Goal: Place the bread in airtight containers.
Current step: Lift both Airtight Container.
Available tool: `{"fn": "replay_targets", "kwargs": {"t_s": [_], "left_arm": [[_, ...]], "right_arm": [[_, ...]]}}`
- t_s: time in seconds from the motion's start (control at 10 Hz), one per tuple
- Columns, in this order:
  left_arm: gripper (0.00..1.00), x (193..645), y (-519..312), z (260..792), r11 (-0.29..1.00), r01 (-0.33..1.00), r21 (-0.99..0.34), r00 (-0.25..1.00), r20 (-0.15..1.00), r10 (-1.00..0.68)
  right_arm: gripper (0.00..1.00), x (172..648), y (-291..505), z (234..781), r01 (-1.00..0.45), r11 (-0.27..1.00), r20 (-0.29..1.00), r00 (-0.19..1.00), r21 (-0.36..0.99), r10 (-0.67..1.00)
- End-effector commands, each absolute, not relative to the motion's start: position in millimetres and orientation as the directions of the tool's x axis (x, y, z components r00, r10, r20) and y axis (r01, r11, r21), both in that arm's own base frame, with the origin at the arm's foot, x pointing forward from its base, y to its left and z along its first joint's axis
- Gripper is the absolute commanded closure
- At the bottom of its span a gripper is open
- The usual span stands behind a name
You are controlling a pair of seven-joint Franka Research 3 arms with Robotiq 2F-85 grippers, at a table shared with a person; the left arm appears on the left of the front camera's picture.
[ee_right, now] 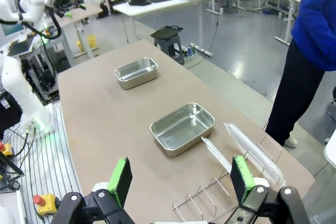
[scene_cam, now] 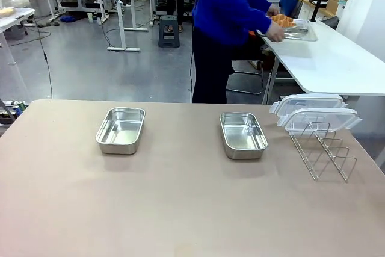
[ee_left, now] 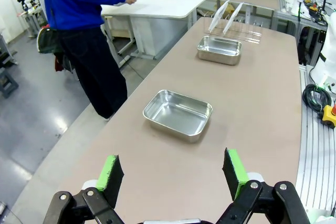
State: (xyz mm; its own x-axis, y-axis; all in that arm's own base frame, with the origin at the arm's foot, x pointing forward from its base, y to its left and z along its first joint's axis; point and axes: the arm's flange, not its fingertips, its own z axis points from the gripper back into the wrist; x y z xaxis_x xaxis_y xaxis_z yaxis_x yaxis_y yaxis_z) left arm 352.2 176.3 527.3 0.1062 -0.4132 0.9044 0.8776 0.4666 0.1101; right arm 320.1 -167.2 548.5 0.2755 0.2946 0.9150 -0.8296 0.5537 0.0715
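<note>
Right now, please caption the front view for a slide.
Left tin and right tin sit empty; clear lids rest on a wire rack; a person handles a tray.

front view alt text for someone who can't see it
Two empty steel containers sit apart on a tan table: the left tin and the right tin. Two clear lids stand in a wire rack at the right. Beyond, a person in blue handles a tray.

A: What's around the wire rack [scene_cam: 325, 151]?
B: One rack. Two lids on it: front lid [scene_cam: 319, 118], back lid [scene_cam: 308, 103]. Two tins left of it: near tin [scene_cam: 242, 135], far tin [scene_cam: 121, 129].
A: Bread?
B: Beyond it, maybe two croissants [scene_cam: 283, 20]; too blurred to be sure.
</note>
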Motion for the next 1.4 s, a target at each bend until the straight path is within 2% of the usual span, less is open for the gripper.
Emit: {"fn": "replay_targets", "kwargs": {"t_s": [0.0,1.3], "left_arm": [[0.0,355.0,178.1,528.4,0.456,0.88,0.13,0.074,0.913,-0.402],[0.0,355.0,178.1,528.4,0.456,0.88,0.13,0.074,0.913,-0.402]], "right_arm": [[0.0,324.3,-167.5,550.0,-0.836,0.546,0.927,0.241,0.048,0.288],[0.0,324.3,-167.5,550.0,-0.836,0.546,0.927,0.241,0.048,0.288]]}}
